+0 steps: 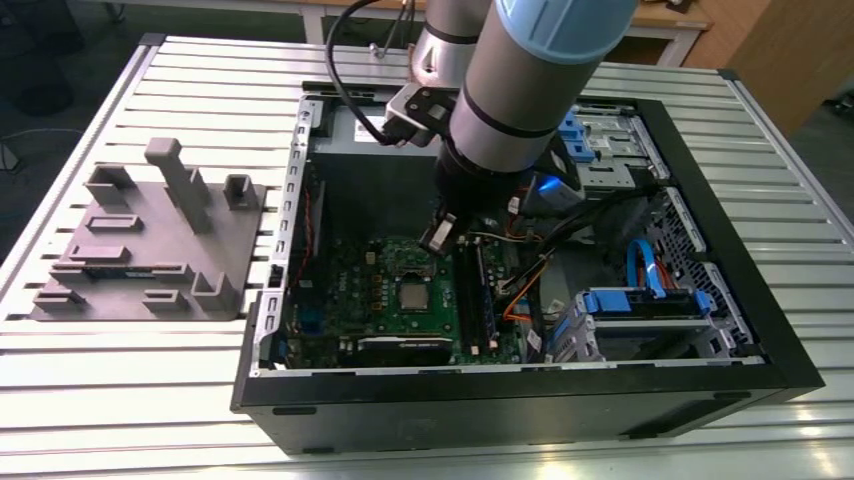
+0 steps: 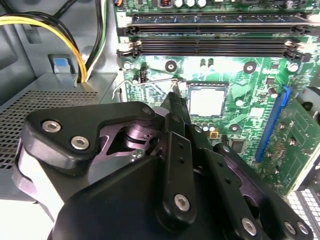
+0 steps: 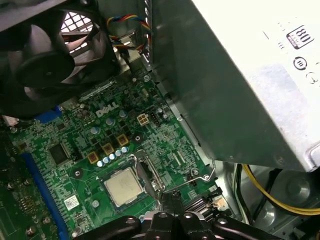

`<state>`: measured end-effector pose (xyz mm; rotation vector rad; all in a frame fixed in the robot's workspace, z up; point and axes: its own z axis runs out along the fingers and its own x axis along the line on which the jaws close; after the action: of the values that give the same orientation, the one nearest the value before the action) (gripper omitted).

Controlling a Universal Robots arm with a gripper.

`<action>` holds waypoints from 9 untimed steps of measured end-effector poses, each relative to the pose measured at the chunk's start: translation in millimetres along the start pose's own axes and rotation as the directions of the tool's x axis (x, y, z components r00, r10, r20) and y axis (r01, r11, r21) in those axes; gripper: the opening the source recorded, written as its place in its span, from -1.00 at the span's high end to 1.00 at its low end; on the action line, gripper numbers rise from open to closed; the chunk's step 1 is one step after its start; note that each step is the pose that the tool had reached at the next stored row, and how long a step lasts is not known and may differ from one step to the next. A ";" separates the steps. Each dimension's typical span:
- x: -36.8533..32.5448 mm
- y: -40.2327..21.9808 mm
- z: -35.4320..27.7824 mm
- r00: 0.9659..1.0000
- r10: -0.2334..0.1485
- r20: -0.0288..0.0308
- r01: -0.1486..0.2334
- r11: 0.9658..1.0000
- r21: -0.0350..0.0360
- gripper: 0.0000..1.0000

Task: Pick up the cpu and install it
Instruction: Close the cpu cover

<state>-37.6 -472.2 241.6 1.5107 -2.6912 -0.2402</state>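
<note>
The cpu (image 1: 414, 296) lies flat in its socket on the green motherboard (image 1: 354, 300) inside the open computer case. Its silvery top shows in both wrist views (image 2: 206, 100) (image 3: 122, 186). My gripper (image 1: 441, 238) hangs just above the board beside the socket. Its black fingers (image 2: 176, 107) are shut together with nothing between them. The gripper's tip (image 3: 166, 197) sits close to the thin wire socket lever (image 3: 196, 180), at the cpu's edge and not touching the chip. The lever (image 2: 150, 81) sticks out away from the socket.
The grey power supply box (image 3: 240, 85) stands right beside the socket. A black fan (image 3: 50, 55), memory slots (image 2: 210, 37) and yellow cables (image 2: 50, 22) crowd the board. A grey fixture (image 1: 147, 245) sits on the slatted table at the exterior view's left.
</note>
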 end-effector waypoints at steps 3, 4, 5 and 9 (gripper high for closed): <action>1.9 -1.1 -0.2 1.000 0.000 -0.003 0.000 1.000 0.002 0.80; 2.4 -1.4 -0.3 1.000 0.001 -0.004 -0.001 1.000 0.003 0.80; 3.0 -1.8 -0.4 1.000 0.001 -0.005 -0.001 1.000 0.003 0.80; 5.5 -3.3 -0.7 1.000 0.001 -0.010 -0.001 1.000 0.006 0.80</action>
<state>-37.6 -478.7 241.6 1.5077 -2.6876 -0.2236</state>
